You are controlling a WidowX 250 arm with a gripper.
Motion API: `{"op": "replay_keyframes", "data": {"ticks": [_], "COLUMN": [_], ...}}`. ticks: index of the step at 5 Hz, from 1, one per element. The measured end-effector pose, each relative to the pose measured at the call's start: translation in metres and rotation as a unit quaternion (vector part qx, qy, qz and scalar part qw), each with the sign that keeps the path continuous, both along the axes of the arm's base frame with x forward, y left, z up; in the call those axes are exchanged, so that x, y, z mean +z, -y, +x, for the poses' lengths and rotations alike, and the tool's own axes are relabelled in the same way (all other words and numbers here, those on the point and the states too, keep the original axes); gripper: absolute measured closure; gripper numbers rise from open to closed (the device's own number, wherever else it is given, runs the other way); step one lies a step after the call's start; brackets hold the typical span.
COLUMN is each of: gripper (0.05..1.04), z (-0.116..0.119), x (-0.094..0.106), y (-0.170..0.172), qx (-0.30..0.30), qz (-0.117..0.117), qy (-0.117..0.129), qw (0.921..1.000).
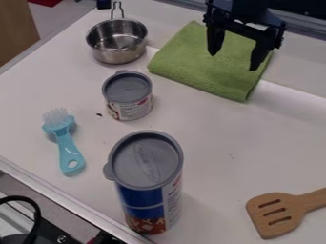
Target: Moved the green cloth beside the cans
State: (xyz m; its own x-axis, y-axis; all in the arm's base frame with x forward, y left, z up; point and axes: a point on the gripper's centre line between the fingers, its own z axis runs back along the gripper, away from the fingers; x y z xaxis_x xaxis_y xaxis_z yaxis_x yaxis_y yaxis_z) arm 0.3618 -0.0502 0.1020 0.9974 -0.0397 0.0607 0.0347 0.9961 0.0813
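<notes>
Green cloth [185, 64] lies flat near short can [128, 95] and steel pot [117, 56] | gripper [233, 61] apart, above cloth | risk: shallow pinch may lose it; low, wide drag could tip tall can [146, 167]

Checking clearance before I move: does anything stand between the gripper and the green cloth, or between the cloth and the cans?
Nothing visible stands between the gripper and the green cloth, nor between the cloth and the short can or tall can.
</notes>
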Motion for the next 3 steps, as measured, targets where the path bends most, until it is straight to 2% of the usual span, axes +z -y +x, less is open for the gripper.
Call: {"op": "replay_keyframes", "data": {"ticks": [1,2,3], "gripper": [0.085,0.085,0.133], "z": [-0.003,0.013,0.025], "x": [-0.015,-0.019,-0.021], "y": [-0.001,-0.012,-0.027], "qx": [0.006,0.094,0.12], "qz": [0.004,0.022,0.011], "qy": [-0.021,0.002,0.019], "qw": [0.9998,0.9953,0.9925]}}
